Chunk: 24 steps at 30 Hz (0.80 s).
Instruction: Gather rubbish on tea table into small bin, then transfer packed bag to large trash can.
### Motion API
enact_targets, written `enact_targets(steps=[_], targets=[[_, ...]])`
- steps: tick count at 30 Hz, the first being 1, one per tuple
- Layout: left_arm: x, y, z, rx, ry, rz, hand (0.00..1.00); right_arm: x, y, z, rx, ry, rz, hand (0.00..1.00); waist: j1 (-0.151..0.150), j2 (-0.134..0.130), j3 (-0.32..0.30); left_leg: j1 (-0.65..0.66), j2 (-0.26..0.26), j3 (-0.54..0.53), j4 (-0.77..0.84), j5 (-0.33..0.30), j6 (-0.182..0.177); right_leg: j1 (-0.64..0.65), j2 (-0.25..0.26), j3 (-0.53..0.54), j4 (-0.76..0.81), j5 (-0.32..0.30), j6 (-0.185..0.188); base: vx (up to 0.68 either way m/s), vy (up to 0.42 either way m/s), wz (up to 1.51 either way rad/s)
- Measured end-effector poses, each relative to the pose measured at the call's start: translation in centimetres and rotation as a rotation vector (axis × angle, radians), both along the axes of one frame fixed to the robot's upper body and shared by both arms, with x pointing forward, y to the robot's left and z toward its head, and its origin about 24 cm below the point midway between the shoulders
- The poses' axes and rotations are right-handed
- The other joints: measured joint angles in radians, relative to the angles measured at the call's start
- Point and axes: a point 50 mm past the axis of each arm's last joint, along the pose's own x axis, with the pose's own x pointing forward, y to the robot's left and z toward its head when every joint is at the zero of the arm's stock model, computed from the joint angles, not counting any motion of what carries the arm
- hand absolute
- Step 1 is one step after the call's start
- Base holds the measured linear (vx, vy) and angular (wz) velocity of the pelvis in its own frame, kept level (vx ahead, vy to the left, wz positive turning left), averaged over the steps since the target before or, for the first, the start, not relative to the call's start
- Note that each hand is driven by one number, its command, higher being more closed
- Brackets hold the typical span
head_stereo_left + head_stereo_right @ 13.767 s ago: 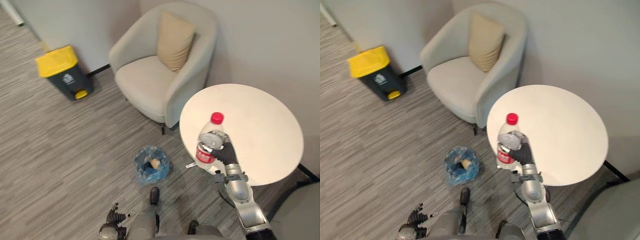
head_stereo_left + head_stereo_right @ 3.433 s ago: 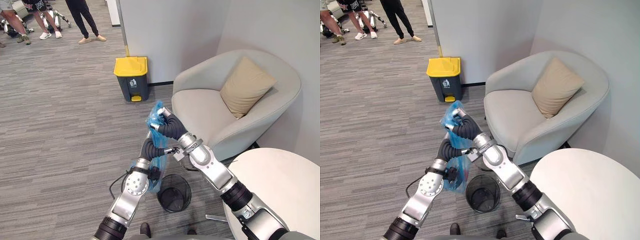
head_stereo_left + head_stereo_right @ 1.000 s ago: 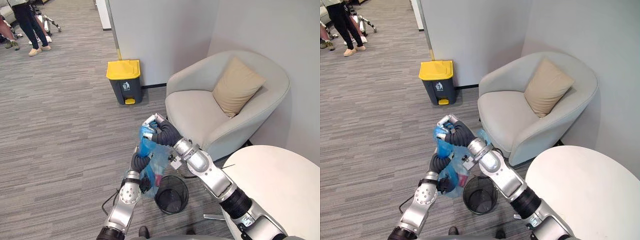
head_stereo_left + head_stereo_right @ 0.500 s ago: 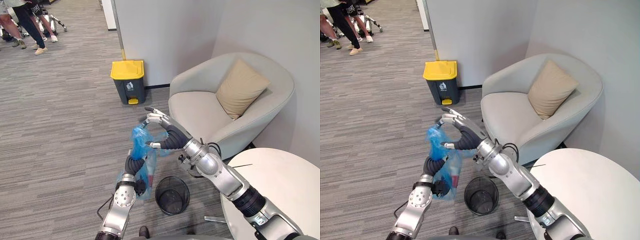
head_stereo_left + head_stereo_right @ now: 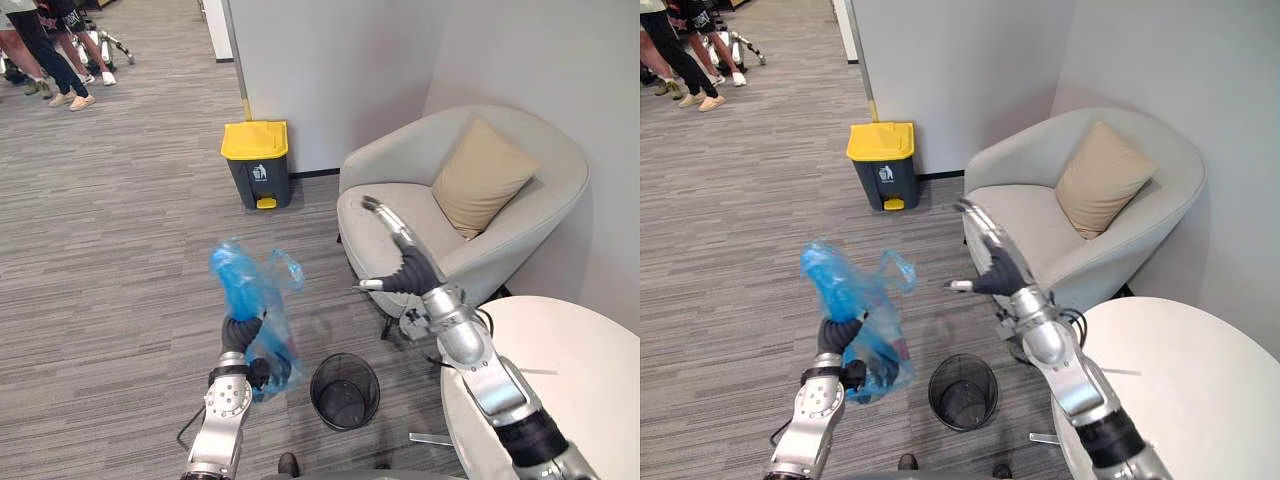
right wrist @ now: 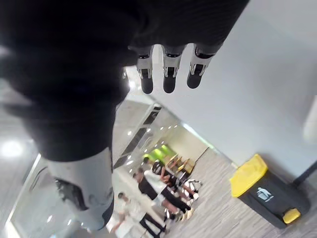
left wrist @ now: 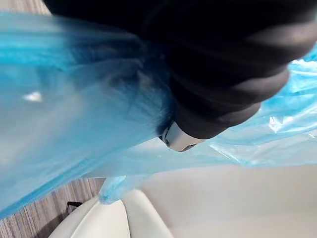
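While the yellow-lidded trash can (image 5: 258,160) sits well apart by the wall (image 5: 330,60), the blue bag (image 5: 238,278) hangs off the left hand (image 5: 242,335), grip buried in plastic, can't tell. Looks light, floppy, slippery, so grab the bunched neck. Over by the armchair the right hand (image 5: 405,270) is spread wide, empty.

We are reading no words or numbers anywhere, and we are making out only one sign, a small white pictogram (image 5: 263,169) on the dark front of the yellow-lidded trash can (image 5: 257,150).
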Motion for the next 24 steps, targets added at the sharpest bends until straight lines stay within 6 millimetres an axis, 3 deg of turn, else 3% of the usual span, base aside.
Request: enact_targets(steps=[5,8,12,18,24], targets=[[-1.7,2.5,-1.0,-0.035,0.052,0.128,1.0,-1.1,-2.7,-2.9,0.212,0.155,-0.13,0.0,-0.004,0.0,0.0,0.0,-0.002,-0.003,0.0,0.0,0.0,0.002,-0.003,-0.004,-0.002,-0.002,-0.002,0.0,0.0,0.01],[-2.8,4.3,-1.7,-0.041,0.087,0.211,1.0,-1.7,-4.3,-6.1,0.294,0.311,-0.205,0.0,-0.008,0.0,0.0,0.0,-0.007,-0.018,0.0,-0.001,0.0,0.012,-0.008,-0.019,-0.01,-0.004,-0.004,0.0,0.004,0.12],[-4.5,5.8,-3.9,-0.052,0.193,0.274,1.0,-2.4,-4.8,-9.5,0.324,0.484,-0.226,0.0,-0.017,-0.001,0.0,-0.003,-0.007,-0.021,0.0,-0.005,-0.006,0.014,-0.009,-0.02,-0.016,0.0,0.001,0.0,0.003,0.02],[-6.1,6.2,-6.7,-0.069,0.347,0.262,1.0,-3.8,-5.5,-14.2,0.341,0.705,-0.273,0.0,-0.019,-0.001,0.001,-0.012,-0.008,-0.03,0.0,-0.008,-0.003,0.015,-0.008,-0.029,-0.025,-0.001,0.0,0.02,0.0,0.03],[-7.6,7.1,-8.2,-0.076,0.441,0.286,1.0,-5.3,-6.2,-17.4,0.333,0.866,-0.323,0.0,-0.02,-0.002,0.003,-0.017,-0.009,-0.042,0.0,-0.009,-0.003,0.021,-0.007,-0.042,-0.031,0.0,0.002,0.04,-0.003,0.06]])
